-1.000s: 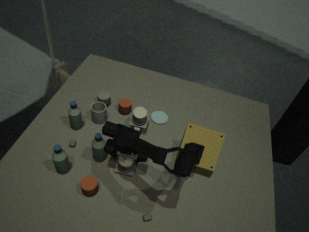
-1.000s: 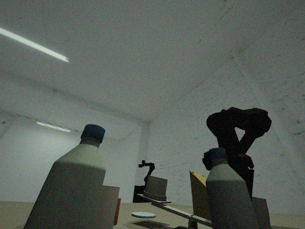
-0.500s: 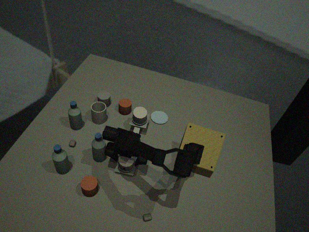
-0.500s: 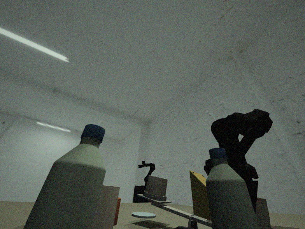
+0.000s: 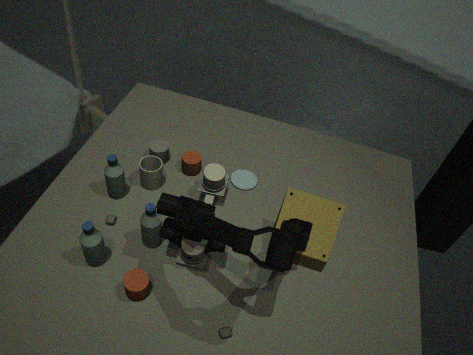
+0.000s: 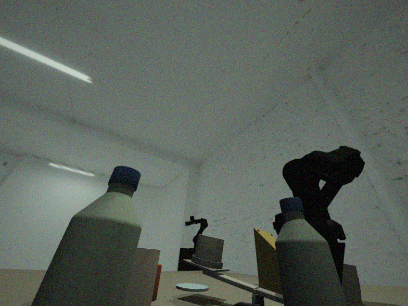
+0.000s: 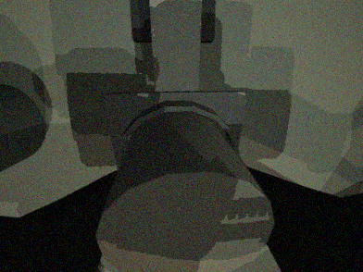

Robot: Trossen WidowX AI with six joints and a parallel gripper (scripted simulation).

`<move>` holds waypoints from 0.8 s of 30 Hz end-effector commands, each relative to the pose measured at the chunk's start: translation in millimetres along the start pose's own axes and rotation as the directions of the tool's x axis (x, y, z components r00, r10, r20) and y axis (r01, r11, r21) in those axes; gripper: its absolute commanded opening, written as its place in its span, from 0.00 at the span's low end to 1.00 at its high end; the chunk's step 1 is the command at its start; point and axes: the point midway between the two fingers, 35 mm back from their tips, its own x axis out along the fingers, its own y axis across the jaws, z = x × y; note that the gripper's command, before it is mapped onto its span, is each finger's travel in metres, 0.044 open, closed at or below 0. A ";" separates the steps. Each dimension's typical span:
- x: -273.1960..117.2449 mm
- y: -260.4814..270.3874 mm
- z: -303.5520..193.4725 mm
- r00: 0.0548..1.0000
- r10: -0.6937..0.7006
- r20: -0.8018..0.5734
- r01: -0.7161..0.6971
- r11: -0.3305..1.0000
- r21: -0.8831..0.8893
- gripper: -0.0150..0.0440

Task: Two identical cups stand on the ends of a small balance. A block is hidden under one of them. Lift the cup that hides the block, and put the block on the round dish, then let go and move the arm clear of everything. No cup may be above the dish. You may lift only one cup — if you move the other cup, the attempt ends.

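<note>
The balance (image 5: 209,199) (image 6: 240,282) is tilted, with its far end high and its near end low. One grey cup (image 5: 213,177) (image 6: 209,248) stands upside down on the high end. The other cup (image 5: 193,250) (image 7: 185,217) is on the low end, partly under the arm in the top view. My gripper (image 5: 193,243) (image 7: 180,175) is shut on this low-end cup, with one finger on each side. The cup still looks to be at its plate. The pale blue round dish (image 5: 244,180) (image 6: 192,287) is bare, beside the high end. The block is not visible.
Bottles (image 5: 115,181) (image 5: 152,230) (image 5: 94,248) stand left, one close to the gripper. Orange cylinders (image 5: 191,163) (image 5: 136,284), an open mug (image 5: 151,175) and a grey cylinder (image 5: 159,151) stand around. A yellow slab (image 5: 317,221) lies right, under the arm. Small stones (image 5: 111,219) (image 5: 225,332) lie left and front.
</note>
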 end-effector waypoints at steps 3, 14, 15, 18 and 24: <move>-5.5 1.5 0.3 1.000 0.001 -0.001 -0.001 1.000 0.001 0.36; -18.8 4.2 1.8 1.000 0.001 0.004 -0.001 1.000 0.001 0.25; -20.0 4.4 1.9 1.000 0.001 0.004 -0.001 1.000 0.001 0.25; -23.7 5.0 2.3 1.000 0.001 0.006 -0.001 1.000 0.002 0.25; -31.1 6.0 2.9 1.000 0.001 0.008 -0.001 1.000 0.002 0.25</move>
